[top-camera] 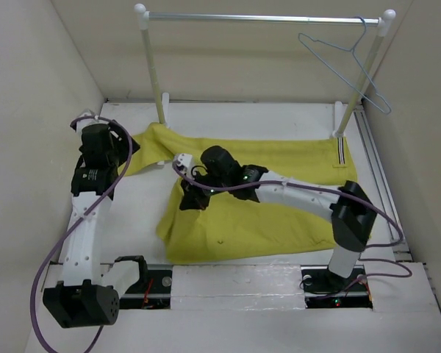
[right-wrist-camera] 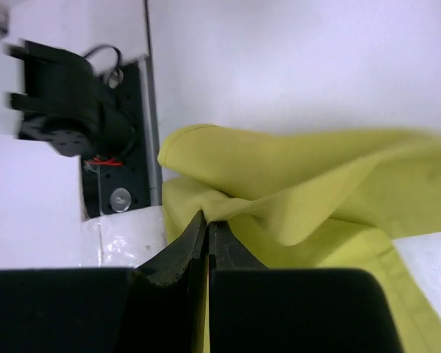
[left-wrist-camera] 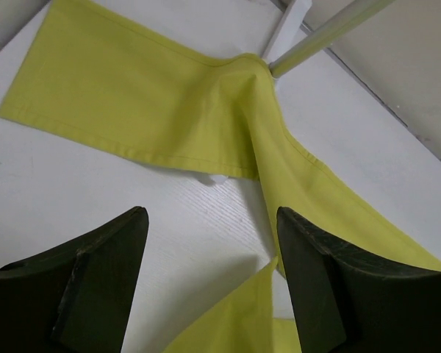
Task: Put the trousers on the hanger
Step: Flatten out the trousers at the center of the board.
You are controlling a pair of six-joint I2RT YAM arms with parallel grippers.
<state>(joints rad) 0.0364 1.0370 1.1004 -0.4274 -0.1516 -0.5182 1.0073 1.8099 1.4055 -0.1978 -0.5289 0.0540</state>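
Observation:
The mustard-yellow trousers [top-camera: 279, 213] lie spread on the white table, the striped waistband [top-camera: 341, 154] at the right, one leg reaching up-left toward the rail's left post. My right gripper [top-camera: 193, 197] is shut on a fold of the trousers [right-wrist-camera: 294, 184] and lifts the cloth at the left edge of the heap. My left gripper [top-camera: 103, 151] is open and empty above the table, left of the upper leg [left-wrist-camera: 154, 95]. The pale blue wire hanger [top-camera: 347, 62] hangs by its hook from the rail at the far right.
The silver rail [top-camera: 264, 18] on two white posts [top-camera: 154, 70] stands at the back. Walls close in on both sides. The left arm's base [right-wrist-camera: 66, 110] shows in the right wrist view. A rail post foot [left-wrist-camera: 290, 26] sits by the trouser leg.

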